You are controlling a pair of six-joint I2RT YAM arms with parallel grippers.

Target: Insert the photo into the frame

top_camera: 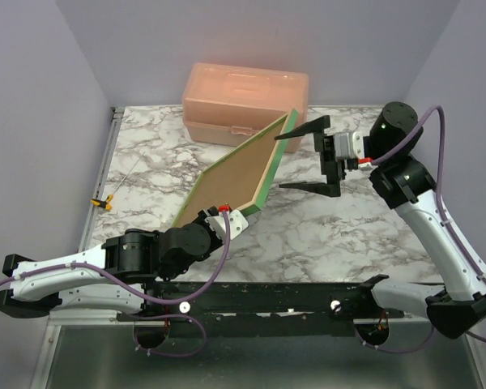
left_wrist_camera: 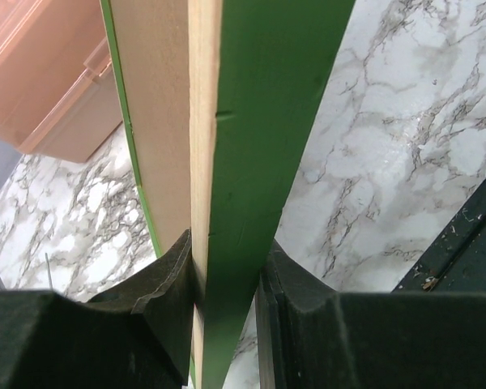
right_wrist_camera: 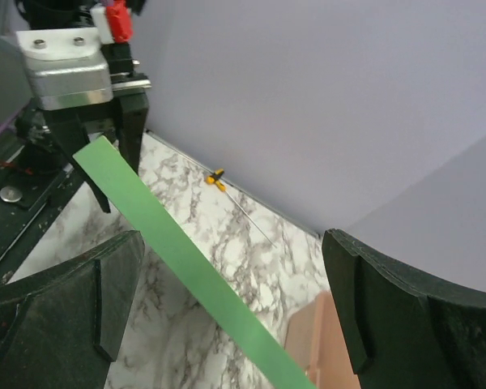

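The frame (top_camera: 270,167) is raised off the table and tilted, its green rim up and a brown board (top_camera: 231,180) filling its opening. My left gripper (top_camera: 224,212) is shut on its near corner. In the left wrist view both pads press the frame (left_wrist_camera: 259,121), one on the green face and one on the pale wood side. My right gripper (top_camera: 277,161) is open at the frame's far right corner. In the right wrist view the green rim (right_wrist_camera: 186,267) runs between its wide-apart fingers (right_wrist_camera: 232,239) without touching them. The photo is hidden or out of view.
A peach plastic box (top_camera: 245,101) stands against the back wall just behind the frame's far corner. A thin yellow-handled tool (top_camera: 103,203) lies at the left edge of the marble table (top_camera: 348,235). Lilac walls close in the left, back and right sides.
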